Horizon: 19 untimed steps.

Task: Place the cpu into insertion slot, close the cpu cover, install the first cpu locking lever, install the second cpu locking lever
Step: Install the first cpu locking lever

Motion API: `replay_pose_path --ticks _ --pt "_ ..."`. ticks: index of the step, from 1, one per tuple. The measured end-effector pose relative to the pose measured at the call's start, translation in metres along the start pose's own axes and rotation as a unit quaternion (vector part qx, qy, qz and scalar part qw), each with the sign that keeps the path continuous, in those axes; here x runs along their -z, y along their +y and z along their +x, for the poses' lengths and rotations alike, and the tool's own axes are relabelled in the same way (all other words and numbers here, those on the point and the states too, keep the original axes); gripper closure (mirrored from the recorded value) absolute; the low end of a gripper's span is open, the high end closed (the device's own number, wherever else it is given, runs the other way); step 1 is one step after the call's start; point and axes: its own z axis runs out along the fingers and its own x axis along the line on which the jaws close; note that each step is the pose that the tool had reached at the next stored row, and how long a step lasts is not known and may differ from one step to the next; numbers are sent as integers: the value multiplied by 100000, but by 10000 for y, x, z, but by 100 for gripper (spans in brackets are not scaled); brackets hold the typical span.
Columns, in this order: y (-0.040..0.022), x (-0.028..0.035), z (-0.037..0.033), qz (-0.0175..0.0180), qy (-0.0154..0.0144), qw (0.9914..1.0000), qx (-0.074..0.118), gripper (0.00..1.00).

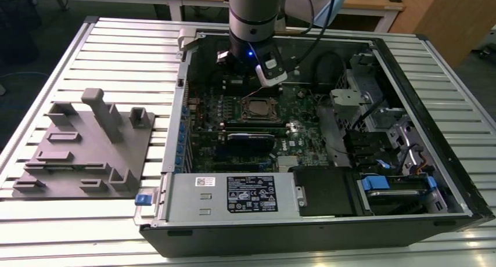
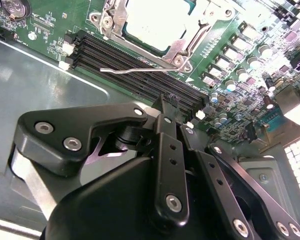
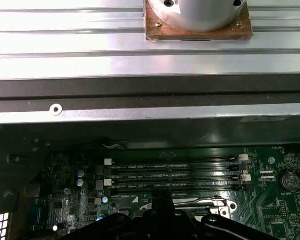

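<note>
Already done: the cpu (image 2: pixel 157 20) sits in the insertion slot (image 1: pixel 259 108), silver top up, on the green board (image 2: pixel 240 75) inside the open computer case (image 1: pixel 310 220).
Cover: the cpu cover (image 2: pixel 172 47) looks folded down flat, its metal frame lying around the chip's edges (the far part of the frame runs out of the second wrist view, so this is a judgement).
Lever: one thin wire locking lever (image 2: pixel 140 71) stands raised beside the cover, its free end reaching out over the long black memory slots (image 2: pixel 115 56). It is not caught under its hook.
Left to do: by my reading the first two steps are finished and the work stands at the levers. The state of the other lever cannot be made out.
Tool: the tool (image 2: pixel 167 102) has its fingers drawn narrow, tips together, with nothing between them. Its dark tip also shows in the first wrist view (image 3: pixel 162 200).
Tool's place: it hangs over the memory slots, near the lever and the covered chip, touching neither as far as I can see.
Surroundings: the case lies on a slatted metal desk (image 1: pixel 116 35), and a grey parts holder (image 1: pixel 85 145) stands on the desk at the exterior view's left, well apart from the tool.
</note>
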Motion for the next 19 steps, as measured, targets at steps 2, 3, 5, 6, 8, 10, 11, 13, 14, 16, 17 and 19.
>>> replay_pose_path --ticks 2,3,5,6,8,10,11,13,14,16,17,19 --pt "-2 0 0 -86 1 100000 -16 89" --pt "-4 0 0 -127 2 100000 -20 89" --pt "-7 1 0 -214 0 100000 -37 89" --pt "-8 1 0 -253 1 100000 -45 89" --pt "-10 1 -1 -338 3 99999 -59 89" --pt "-13 2 -1 -426 1 99999 -72 89" --pt "-15 2 -1 -469 0 99999 -80 89" --pt "-17 2 -1 -553 1 99998 -95 89" --pt "-19 2 -1 -594 1 99998 -101 89" --pt "-21 3 -1 -676 1 99998 -117 89" --pt "-23 3 -1 -722 0 99997 -123 89" --pt "-25 3 -1 -803 3 99997 -137 89"
